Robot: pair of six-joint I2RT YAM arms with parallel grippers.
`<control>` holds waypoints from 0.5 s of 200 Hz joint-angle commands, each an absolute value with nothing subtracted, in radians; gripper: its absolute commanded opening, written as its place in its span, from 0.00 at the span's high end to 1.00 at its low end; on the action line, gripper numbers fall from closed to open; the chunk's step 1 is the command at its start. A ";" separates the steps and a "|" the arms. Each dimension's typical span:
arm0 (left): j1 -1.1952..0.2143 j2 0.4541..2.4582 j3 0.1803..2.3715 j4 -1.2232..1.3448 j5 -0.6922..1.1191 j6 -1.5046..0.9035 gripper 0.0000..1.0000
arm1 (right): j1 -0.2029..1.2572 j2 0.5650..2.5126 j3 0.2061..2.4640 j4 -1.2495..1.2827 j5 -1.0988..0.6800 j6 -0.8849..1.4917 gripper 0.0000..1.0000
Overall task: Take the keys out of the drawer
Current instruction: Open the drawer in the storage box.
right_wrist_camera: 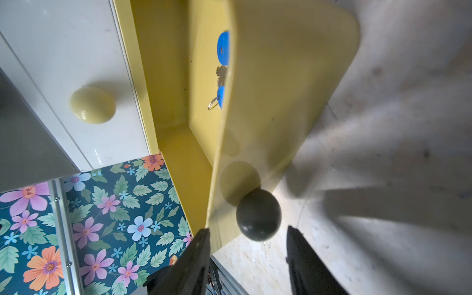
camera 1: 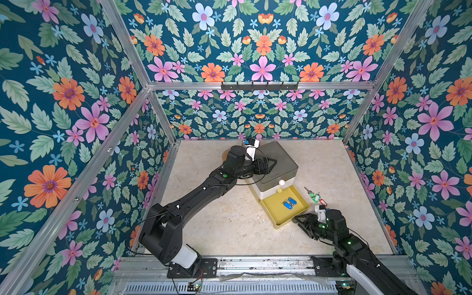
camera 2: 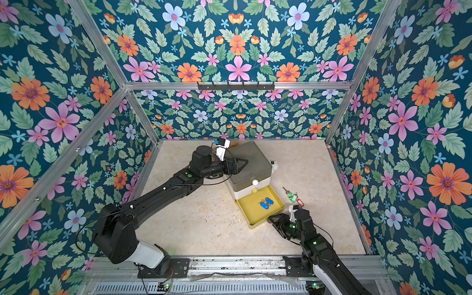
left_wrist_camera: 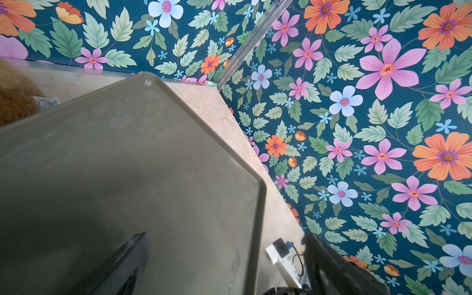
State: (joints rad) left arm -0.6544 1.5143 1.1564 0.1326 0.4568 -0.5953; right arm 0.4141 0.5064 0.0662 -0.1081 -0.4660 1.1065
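The yellow drawer stands pulled out of a small chest with a grey top. Blue-tagged keys lie inside it, also visible in the right wrist view as blue tags behind the drawer front. Green-tagged keys and a red-tagged key lie on the table right of the drawer. My right gripper is open, with the drawer's dark knob just ahead of its tips, untouched. My left gripper is open on the chest's grey top, one finger over its side edge.
The upper drawers stay shut, with a white knob and a cream knob. A brown fuzzy object sits behind the chest, a small white label beside it. A hook rail hangs on the back wall.
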 commanded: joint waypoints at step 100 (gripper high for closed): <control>-0.655 1.407 1.168 -0.007 0.400 -0.573 0.00 | 0.448 0.789 0.548 -0.478 -0.395 0.823 0.53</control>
State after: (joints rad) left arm -0.6544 1.4399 1.1534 0.0349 0.4355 -0.6018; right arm 0.4389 0.6937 0.4515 -0.3954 -0.4397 0.9596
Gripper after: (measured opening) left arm 0.995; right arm 0.478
